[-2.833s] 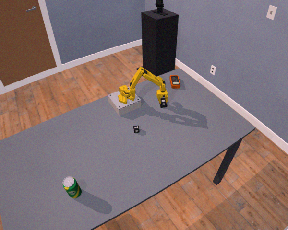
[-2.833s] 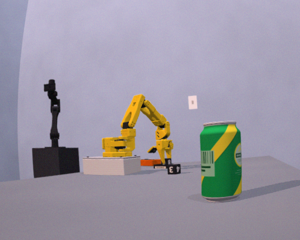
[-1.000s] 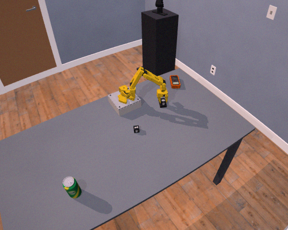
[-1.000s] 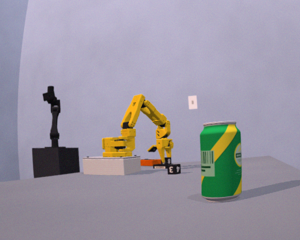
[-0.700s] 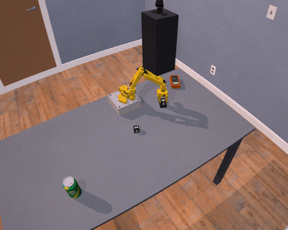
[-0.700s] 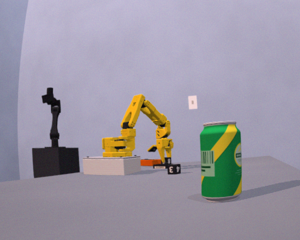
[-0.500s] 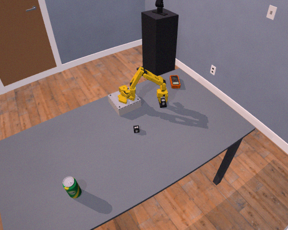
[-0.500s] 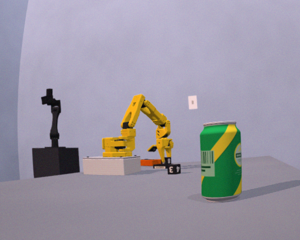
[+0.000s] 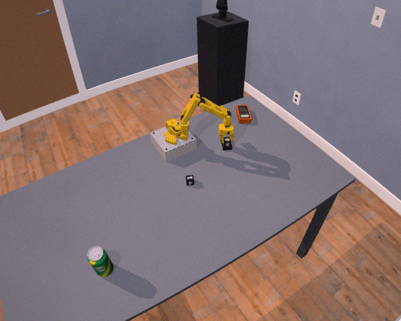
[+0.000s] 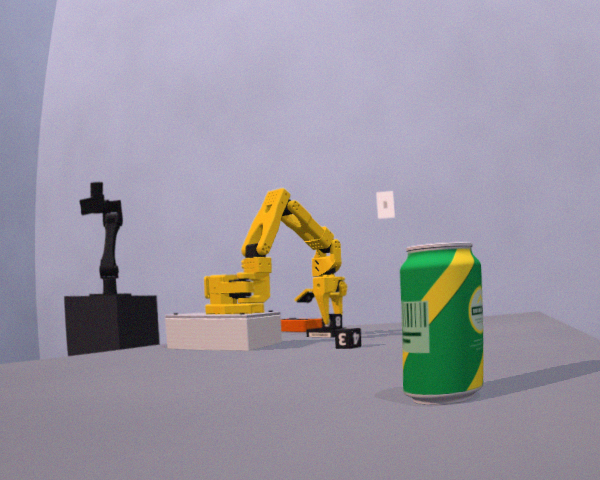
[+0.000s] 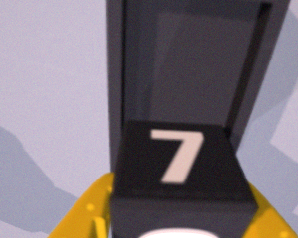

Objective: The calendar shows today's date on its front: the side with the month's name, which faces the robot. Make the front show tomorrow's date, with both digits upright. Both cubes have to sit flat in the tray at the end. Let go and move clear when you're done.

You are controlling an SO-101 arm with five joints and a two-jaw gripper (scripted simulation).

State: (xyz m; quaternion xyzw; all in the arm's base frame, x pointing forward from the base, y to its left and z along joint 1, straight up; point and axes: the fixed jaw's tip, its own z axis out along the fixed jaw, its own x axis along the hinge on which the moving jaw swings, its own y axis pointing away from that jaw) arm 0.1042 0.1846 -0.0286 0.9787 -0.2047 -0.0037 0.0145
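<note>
My gripper points down and is shut on a black cube. The held cube shows a white 7 in the wrist view and an 8 on a side in the exterior view. It is at or just above one end of the black tray; whether it rests flat is hidden. The other end of the tray is empty. A second black cube lies on the table outside the tray, with 3 and 4 upside down in the exterior view.
The white base block carries the arm. An orange multimeter lies beyond the tray. A green and yellow can stands far off on the table. A black pedestal stands behind the table.
</note>
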